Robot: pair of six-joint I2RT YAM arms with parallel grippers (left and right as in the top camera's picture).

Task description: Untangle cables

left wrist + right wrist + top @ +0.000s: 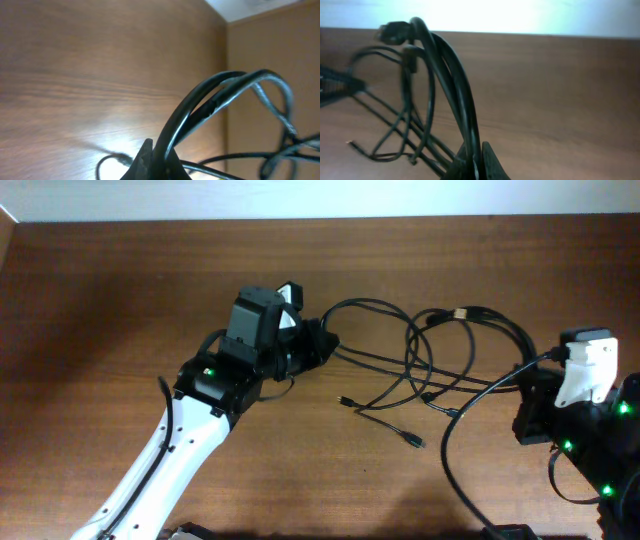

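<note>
The thin black cables (430,365) hang in a tangle of loops above the middle right of the wooden table, with loose plug ends at the front. My left gripper (325,343) is at the tangle's left side, shut on cable strands (200,107) that arch up out of its jaws (157,162). My right gripper (530,375) is at the tangle's right side, shut on cable strands (452,85) rising from its jaws (476,162). A plug (392,32) shows at the top of that loop.
The wooden table (120,300) spreads wide to the left and back. Thicker black arm cabling (455,470) loops in front of the right arm. A pale wall edge runs along the back.
</note>
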